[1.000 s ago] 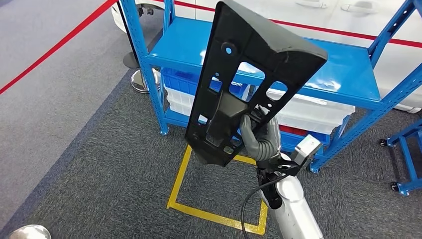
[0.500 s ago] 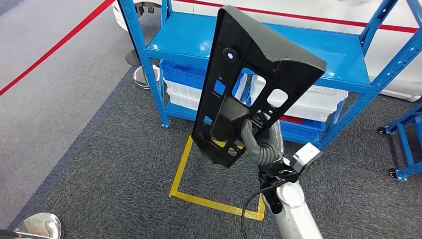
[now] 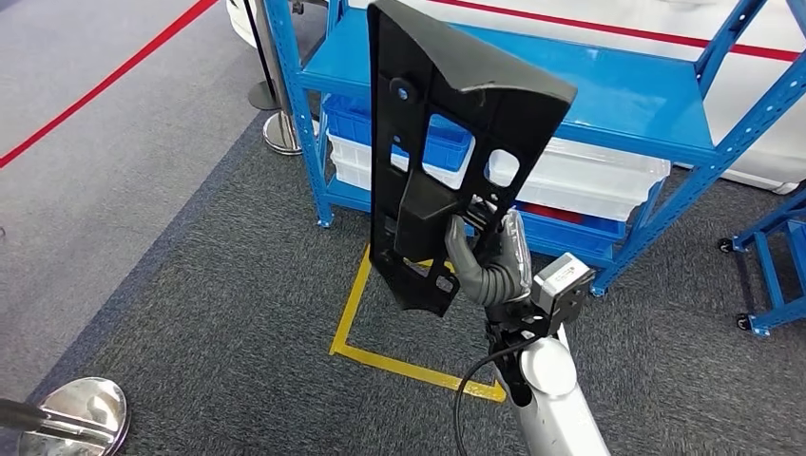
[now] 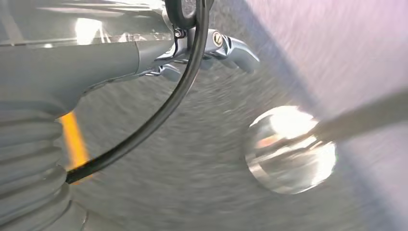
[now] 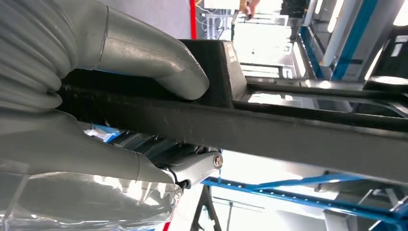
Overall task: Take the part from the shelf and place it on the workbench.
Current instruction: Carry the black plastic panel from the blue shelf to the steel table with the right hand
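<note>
- You had bright, even light and a sharp head view.
- Your left wrist view was motion-blurred, with glare on the chrome post base.
- Your right wrist view's background was blown out white.

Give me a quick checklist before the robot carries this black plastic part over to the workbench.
1. Right robot hand grips the long black plastic part near its lower end: ok.
2. Part clear of the blue metal shelf: ok.
3. Part upright, not sagging: ok.
4. Left robot hand holds nothing: ok.
5. Chrome stanchion base near the robot's left: not ok, steer around.
6. Workbench in sight: cannot tell.
</note>
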You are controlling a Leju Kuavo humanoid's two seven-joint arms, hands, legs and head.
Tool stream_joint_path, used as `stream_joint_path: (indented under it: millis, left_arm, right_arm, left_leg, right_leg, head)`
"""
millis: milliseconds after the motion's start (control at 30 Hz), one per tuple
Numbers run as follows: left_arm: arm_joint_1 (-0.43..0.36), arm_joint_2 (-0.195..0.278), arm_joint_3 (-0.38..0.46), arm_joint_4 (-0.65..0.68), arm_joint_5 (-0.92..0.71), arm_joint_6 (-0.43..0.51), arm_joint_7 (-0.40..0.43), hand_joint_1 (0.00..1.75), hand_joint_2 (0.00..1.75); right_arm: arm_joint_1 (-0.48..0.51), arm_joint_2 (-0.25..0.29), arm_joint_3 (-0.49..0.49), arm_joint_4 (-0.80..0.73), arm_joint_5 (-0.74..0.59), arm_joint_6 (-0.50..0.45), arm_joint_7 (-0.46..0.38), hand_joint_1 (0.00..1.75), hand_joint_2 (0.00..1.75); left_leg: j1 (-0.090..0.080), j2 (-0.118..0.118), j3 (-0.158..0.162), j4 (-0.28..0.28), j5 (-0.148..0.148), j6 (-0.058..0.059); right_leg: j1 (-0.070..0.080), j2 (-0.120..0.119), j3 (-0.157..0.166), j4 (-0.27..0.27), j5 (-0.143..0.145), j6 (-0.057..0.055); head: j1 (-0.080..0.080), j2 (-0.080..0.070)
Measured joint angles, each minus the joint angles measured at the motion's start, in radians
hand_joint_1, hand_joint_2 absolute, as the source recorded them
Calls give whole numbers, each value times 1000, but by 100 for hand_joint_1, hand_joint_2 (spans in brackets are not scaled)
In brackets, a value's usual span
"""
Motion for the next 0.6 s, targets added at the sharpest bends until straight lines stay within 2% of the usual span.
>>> stream_joint_path:
  millis: [33, 67, 100, 133, 167, 200, 233, 267, 300, 367, 400, 433, 500, 533, 567, 600]
  left_arm:
    - [-9, -26, 26, -8, 27, 32, -43, 0, 175]
    - [-16, -47, 47, -15, 46, 53, -72, 0, 175]
    - [-21, -65, 64, -20, 60, 67, -94, 0, 175]
    - [-24, -79, 78, -25, 71, 77, -109, 0, 175]
    - [-27, -89, 88, -29, 78, 83, -118, 0, 175]
    - [-29, -98, 95, -32, 82, 85, -120, 0, 175]
    - [-31, -105, 100, -34, 84, 87, -115, 0, 175]
    - [-33, -110, 103, -36, 84, 87, -108, 0, 175]
    - [-34, -115, 105, -36, 85, 87, -98, 0, 175]
    - [-36, -119, 106, -37, 84, 85, -76, 0, 175]
    - [-36, -120, 106, -37, 84, 85, -63, 0, 175]
    - [-37, -120, 106, -37, 81, 86, -49, 0, 175]
    - [-38, -118, 106, -37, 76, 91, -16, 0, 175]
    - [-38, -118, 106, -37, 71, 95, -2, 0, 175]
    - [-38, -118, 106, -37, 66, 99, 12, 0, 175]
    - [-38, -119, 105, -37, 57, 105, 27, 0, 175]
  right_arm:
    - [4, 4, 0, -4, 0, -4, 2, 175, 175]
    - [8, 5, 0, -7, -2, -8, 3, 175, 175]
    - [13, 6, 0, -8, -4, -13, 3, 175, 175]
    - [17, 6, 0, -8, -6, -17, 2, 175, 175]
    - [20, 6, 0, -8, -8, -22, 0, 175, 175]
    - [21, 6, 0, -10, -10, -25, -3, 175, 175]
    - [22, 6, 0, -11, -13, -28, -6, 175, 175]
    - [24, 6, -1, -13, -17, -31, -8, 175, 175]
    - [25, 6, -1, -15, -19, -33, -10, 175, 175]
    - [29, 6, -2, -17, -22, -38, -12, 175, 175]
    - [31, 6, -2, -17, -22, -40, -13, 175, 175]
    - [33, 6, -2, -17, -23, -43, -14, 175, 175]
    - [38, 5, -2, -16, -23, -51, -17, 175, 175]
    - [41, 4, -2, -16, -24, -55, -20, 175, 175]
    - [46, 2, -3, -16, -24, -59, -23, 175, 175]
    - [51, 0, -3, -17, -25, -63, -25, 175, 175]
  left_leg:
    - [-1, 0, -10, 1, 8, 1]
    - [-2, 1, -20, 1, 16, 1]
    - [-3, 1, -30, 2, 23, 0]
    - [-5, 1, -39, 2, 31, -1]
    - [-6, 1, -46, 2, 38, -3]
    - [-8, 1, -53, 2, 45, -6]
    - [-8, 1, -57, 1, 52, -9]
    - [-7, 2, -59, -2, 60, -15]
    - [-4, 2, -60, -7, 69, -21]
    - [-1, 2, -63, -17, 83, -34]
    - [-1, 1, -69, -12, 71, -39]
    - [-2, 1, -80, 11, 41, -41]
    - [-2, 1, -109, 115, -57, -46]
    - [-2, 1, -120, 178, -95, -49]
    - [-1, 1, -123, 228, -112, -52]
    - [-1, 1, -113, 250, -107, -55]
  right_leg:
    - [-1, 0, -15, 57, -31, 2]
    - [-2, 1, -17, 91, -43, 3]
    - [-2, 1, -1, 91, -36, 2]
    - [-1, 1, 32, 55, -14, -1]
    - [1, 2, 81, -10, 13, -8]
    - [4, 2, 131, -85, 27, -17]
    - [7, 2, 168, -144, 36, -22]
    - [11, 2, 189, -183, 39, -27]
    - [14, 3, 194, -200, 39, -30]
    - [15, 1, 186, -213, 62, -35]
    - [12, 0, 182, -224, 76, -41]
    - [9, -3, 175, -235, 92, -46]
    - [7, -5, 153, -242, 117, -53]
    - [7, -6, 140, -238, 127, -54]
    - [7, -6, 125, -233, 135, -53]
    - [7, -6, 108, -226, 142, -52]
  head:
    - [1, 0]
    - [2, 0]
    - [3, 0]
    - [5, 0]
    - [6, 0]
    - [6, 0]
    - [5, 0]
    - [6, 0]
    - [7, 0]
    - [10, 0]
    - [9, 0]
    - [7, 0]
    - [2, 0]
    - [1, 0]
    - [1, 0]
    - [1, 0]
